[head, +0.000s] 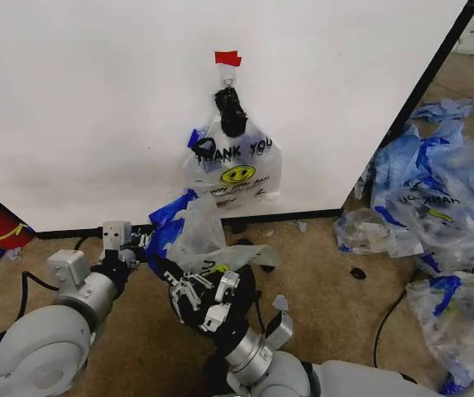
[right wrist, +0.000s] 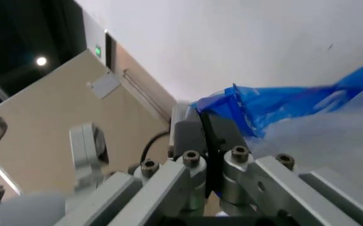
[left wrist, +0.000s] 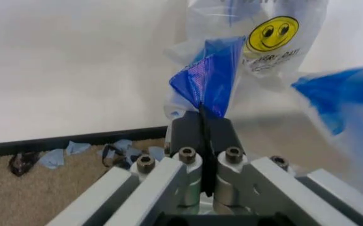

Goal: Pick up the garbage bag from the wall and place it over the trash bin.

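Now garbage bag over trash bin.

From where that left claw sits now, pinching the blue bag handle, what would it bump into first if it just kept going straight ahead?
Probably the bundle of bags hanging on the wall. The left gripper, shut on the garbage bag, points toward that smiley print, with the white panel right behind. Depth is hard to judge.

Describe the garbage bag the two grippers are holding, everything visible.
The garbage bag is thin, clear, crumpled plastic with blue handles. It hangs spread between both grippers, low before the wall, over the trash bin. The left gripper pinches one blue handle shut; the right gripper clamps the other.
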{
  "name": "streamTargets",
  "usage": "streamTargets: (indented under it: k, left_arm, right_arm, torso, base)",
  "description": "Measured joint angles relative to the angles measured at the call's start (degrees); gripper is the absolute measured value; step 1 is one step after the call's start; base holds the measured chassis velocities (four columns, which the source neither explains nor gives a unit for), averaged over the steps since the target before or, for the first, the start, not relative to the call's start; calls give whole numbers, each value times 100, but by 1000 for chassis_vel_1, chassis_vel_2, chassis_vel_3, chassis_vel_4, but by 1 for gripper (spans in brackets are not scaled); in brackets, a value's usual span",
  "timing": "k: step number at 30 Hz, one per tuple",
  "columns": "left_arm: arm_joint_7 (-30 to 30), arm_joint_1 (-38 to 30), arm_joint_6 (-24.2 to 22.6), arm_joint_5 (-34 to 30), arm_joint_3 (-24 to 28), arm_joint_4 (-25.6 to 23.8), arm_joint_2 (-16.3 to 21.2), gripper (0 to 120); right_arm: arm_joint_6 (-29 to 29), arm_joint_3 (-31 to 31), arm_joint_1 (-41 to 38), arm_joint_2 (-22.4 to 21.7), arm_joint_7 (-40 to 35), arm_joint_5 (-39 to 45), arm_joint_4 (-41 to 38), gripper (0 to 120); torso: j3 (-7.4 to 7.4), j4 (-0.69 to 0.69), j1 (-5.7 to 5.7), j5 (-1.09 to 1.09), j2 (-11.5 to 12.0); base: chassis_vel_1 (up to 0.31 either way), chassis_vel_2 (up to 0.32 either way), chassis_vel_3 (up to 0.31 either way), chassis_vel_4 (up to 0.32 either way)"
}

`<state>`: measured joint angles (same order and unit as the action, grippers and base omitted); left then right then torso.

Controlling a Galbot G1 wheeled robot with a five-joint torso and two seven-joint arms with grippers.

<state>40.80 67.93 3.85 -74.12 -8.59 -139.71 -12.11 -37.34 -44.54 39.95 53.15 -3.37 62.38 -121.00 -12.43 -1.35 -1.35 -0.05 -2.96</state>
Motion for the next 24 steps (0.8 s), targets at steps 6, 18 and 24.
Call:
streamTargets:
  k: [6,18,24]
  left_arm:
    - [-27,6,-11,5,39,-5,0,0]
    - [-46,61,-20,37,49,-4,-49,0]
    - [-69,67,-20,48,48,24,-72,0]
  right_arm:
    - [-38,549,514,-432,33,4,-407,0]
    - [-410,1411,1272,-906,-157,-78,-774,0]
    - [-545,1502,1332,-821,-1274,-632,-540,0]
  torso:
    - [0,1,0,0,0]
    - [0,0,0,-1,0]
    - [0,1,0,0,0]
  base:
    - [0,0,0,0]
    - [0,0,0,0]
    - [0,0,0,0]
